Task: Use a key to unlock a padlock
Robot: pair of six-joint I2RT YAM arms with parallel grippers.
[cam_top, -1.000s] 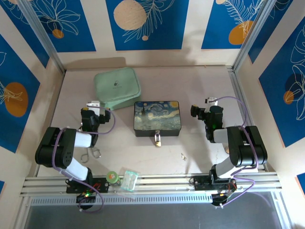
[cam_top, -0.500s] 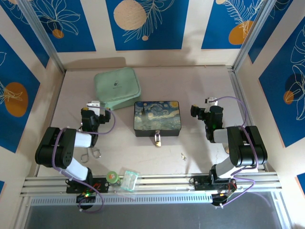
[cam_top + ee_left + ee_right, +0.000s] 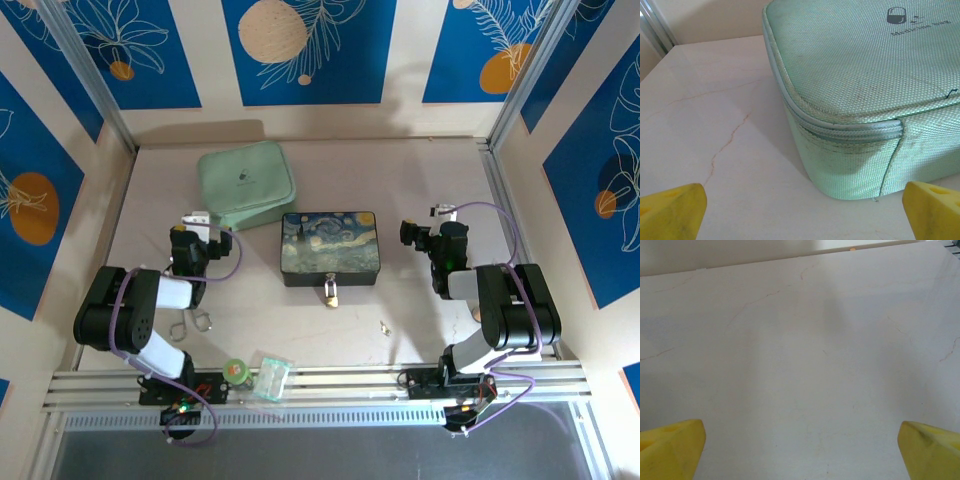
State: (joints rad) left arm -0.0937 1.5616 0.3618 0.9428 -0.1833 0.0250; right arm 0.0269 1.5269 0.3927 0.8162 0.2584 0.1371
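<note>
The small brass padlock (image 3: pixel 330 291) hangs at the front of the dark starry-night box (image 3: pixel 329 246), mid-table. The tiny silvery key (image 3: pixel 384 326) lies flat on the table to the lock's right, nearer the front. My left gripper (image 3: pixel 194 218) rests far left of the box, open, its yellow fingertips (image 3: pixel 671 211) wide apart with nothing between them, facing a mint green case (image 3: pixel 865 95). My right gripper (image 3: pixel 440 213) sits to the right of the box, open over bare table, one yellow fingertip (image 3: pixel 670 449) at each lower corner.
The mint green case (image 3: pixel 246 183) stands behind and left of the box. A silvery wire loop (image 3: pixel 196 321) lies by the left arm. A small green-capped item (image 3: pixel 236 370) and a clear packet (image 3: pixel 270 378) sit on the front rail. Blue patterned walls enclose the table.
</note>
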